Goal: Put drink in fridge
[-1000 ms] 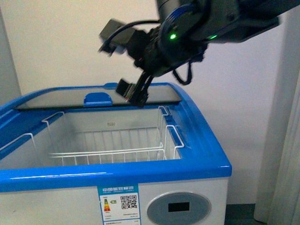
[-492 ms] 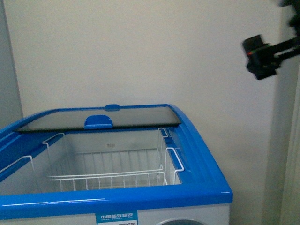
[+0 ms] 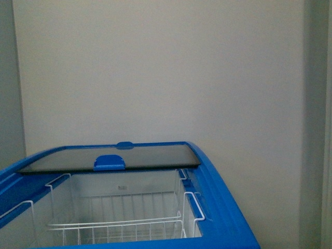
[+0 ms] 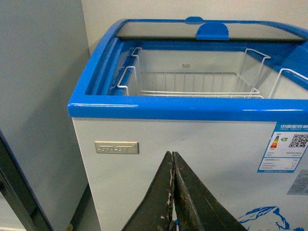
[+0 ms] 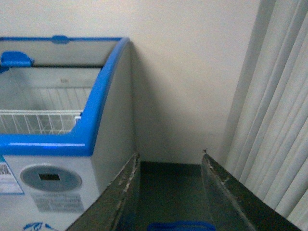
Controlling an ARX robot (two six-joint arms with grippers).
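No drink shows, so with the fridge (image 4: 192,103) open at twelve o'clock, the wide, empty right hand (image 5: 168,192) seems likelier to fetch it than the pinched-together left hand (image 4: 172,192).

All three views are lit softly and evenly from above, rather dim, with a grey cast on the wall (image 3: 166,72) and only faint shadows in the corners. A thin streak of glare runs along the blue front rim of the fridge (image 4: 192,103), sharpest in the left wrist view, while the front view is slightly soft. The right wrist view is grainy and hazy, and the curtain (image 5: 274,110) beside the fridge looks washed out
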